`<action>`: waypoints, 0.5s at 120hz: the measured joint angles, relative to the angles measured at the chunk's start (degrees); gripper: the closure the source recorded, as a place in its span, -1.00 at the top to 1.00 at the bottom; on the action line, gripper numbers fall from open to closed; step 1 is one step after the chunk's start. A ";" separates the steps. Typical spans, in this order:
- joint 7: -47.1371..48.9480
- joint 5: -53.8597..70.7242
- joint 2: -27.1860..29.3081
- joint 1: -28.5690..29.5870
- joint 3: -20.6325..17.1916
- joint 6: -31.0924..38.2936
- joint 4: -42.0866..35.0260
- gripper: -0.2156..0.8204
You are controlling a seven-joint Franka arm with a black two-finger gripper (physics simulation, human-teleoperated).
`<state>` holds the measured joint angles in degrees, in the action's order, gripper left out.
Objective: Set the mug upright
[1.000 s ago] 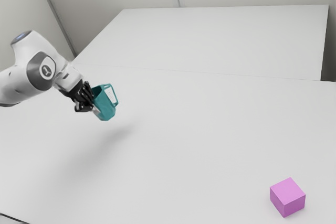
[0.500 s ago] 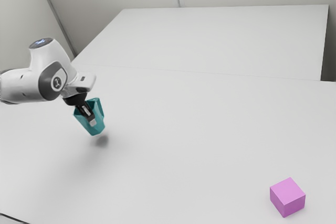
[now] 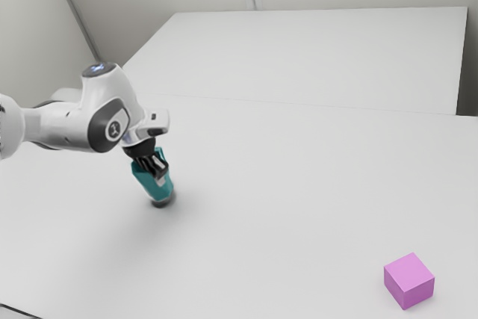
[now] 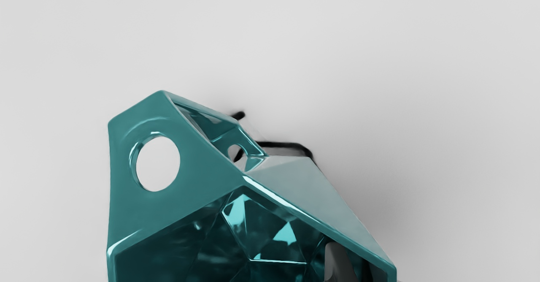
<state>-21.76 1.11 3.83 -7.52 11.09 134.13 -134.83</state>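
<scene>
Teal mug [image 3: 152, 186] is tilting in the black gripper [image 3: 159, 172], base close to the white table [image 3: 299, 192].
Exterior view: gripper is pinching the mug's wall; pink cube [image 3: 409, 280] is sitting well apart. Wrist view: one finger [image 4: 336, 261] is reaching inside the mug, handle [image 4: 192, 161] is sticking outward.
</scene>
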 joint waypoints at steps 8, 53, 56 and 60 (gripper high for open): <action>1.60 0.35 -0.70 -0.52 -0.02 0.25 0.19 -0.93; 8.28 0.84 -2.47 -1.37 0.00 0.72 0.36 -0.93; 8.60 0.84 -2.49 -1.32 0.00 0.73 0.35 -0.93; 9.00 0.85 -2.53 -1.24 0.00 0.74 0.38 -0.93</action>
<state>-12.77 1.96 1.31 -8.76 11.08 134.87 -134.45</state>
